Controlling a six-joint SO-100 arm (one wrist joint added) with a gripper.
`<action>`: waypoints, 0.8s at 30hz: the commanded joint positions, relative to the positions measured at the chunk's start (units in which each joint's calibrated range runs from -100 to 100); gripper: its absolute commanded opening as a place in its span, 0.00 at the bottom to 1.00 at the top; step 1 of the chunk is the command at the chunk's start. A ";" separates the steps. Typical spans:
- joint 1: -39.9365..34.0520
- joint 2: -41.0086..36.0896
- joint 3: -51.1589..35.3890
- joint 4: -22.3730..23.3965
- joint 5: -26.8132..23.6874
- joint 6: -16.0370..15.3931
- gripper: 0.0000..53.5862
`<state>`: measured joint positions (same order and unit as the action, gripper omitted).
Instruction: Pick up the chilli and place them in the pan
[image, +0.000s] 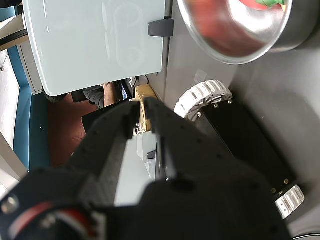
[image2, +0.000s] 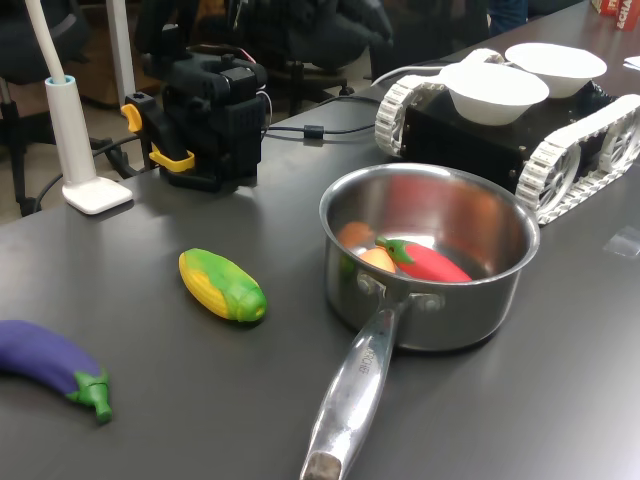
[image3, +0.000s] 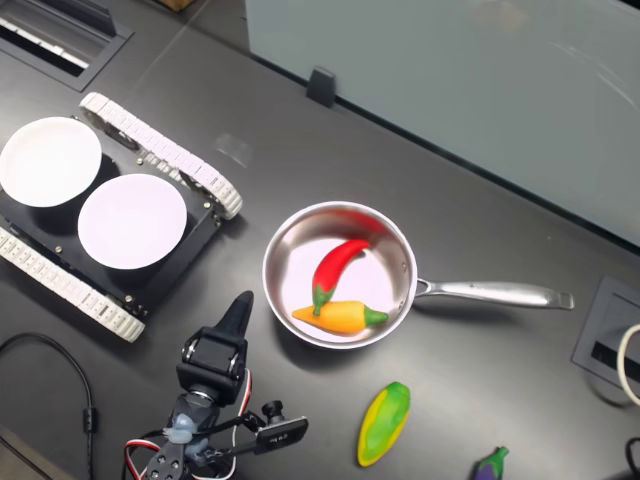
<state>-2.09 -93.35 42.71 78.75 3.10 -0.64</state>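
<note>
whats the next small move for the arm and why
Probably just hold retracted: the glossy red chilli already lies inside the round steel pan beside an orange pepper, and the black end effector sits clear of the pan and holds nothing.

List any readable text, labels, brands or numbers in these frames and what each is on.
None can be read.
Red-and-white box at the first exterior view's top right edge: printed letters, cropped and too blurred to read.
Long metal handle of the round stainless-steel saucepan: faint stamped marks, illegible.
</note>
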 joint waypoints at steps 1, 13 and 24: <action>0.14 -1.93 0.22 1.12 0.54 -1.21 0.00; 0.48 -2.09 2.31 6.32 0.78 -1.96 0.00; 0.60 -2.09 9.13 9.65 -0.20 -1.96 0.00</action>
<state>-1.98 -95.20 50.77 88.27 3.79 -1.65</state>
